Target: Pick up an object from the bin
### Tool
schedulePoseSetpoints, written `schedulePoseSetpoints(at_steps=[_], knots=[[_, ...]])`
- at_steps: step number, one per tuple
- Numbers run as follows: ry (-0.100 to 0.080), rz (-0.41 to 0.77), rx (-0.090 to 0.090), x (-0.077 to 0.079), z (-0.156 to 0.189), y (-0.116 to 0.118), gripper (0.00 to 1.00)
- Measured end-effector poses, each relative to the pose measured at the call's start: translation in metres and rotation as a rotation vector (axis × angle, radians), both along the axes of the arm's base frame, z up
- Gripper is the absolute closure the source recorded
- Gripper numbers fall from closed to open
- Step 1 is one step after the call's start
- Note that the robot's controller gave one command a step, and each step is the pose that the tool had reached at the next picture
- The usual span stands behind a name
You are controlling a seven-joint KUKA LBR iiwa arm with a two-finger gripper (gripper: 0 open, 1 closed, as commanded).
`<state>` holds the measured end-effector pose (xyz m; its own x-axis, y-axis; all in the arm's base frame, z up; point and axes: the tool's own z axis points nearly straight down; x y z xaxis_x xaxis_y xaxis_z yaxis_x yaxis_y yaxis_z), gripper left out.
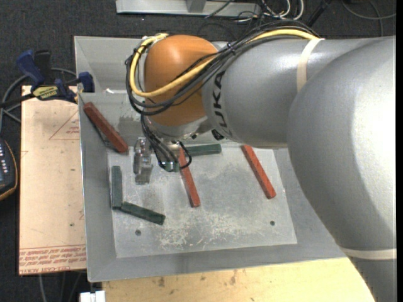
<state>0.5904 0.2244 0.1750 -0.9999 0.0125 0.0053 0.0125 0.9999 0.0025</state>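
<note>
Six sticks lie loose in the bin (94, 244), flat and scattered, I'd guess just dumped in so any one can be grabbed.

Going left to right:
- Far left of the fingers (141, 165), the long red stick (102, 127) runs along the bin's sloped wall, probably slid up against it.
- Just left of and below the fingertips is the upright green stick (116, 185).
- The slanted green stick (143, 213) sits right below them, almost touching the upright one's foot.
- The gripper (143, 178) points straight down over bare floor. Its fingers look pressed close together, nothing pinched between them, not touching any stick that I can see.
- Just right of the fingers is the middle red stick (188, 184), with its top end tucked under the wrist.
- Further right and a bit up, the short green stick (204, 148) pokes out from under the arm.
- Well off to the right is the last red stick (259, 171).

So nothing's picked yet. Closest candidates are the upright green stick and the middle red stick, one on each side.
</note>
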Motion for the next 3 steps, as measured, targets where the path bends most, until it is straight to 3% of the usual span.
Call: schedulePoseSetpoints(at_steps=[1, 2, 3], knots=[[-0.005, -0.006, -0.002, 0.002, 0.005, -0.005, 0.0], [0.004, 0.05, -0.005, -0.066, -0.11, -0.041, 0.0], [-0.006, 0.05, -0.001, -0.062, -0.105, -0.039, 1.0]])
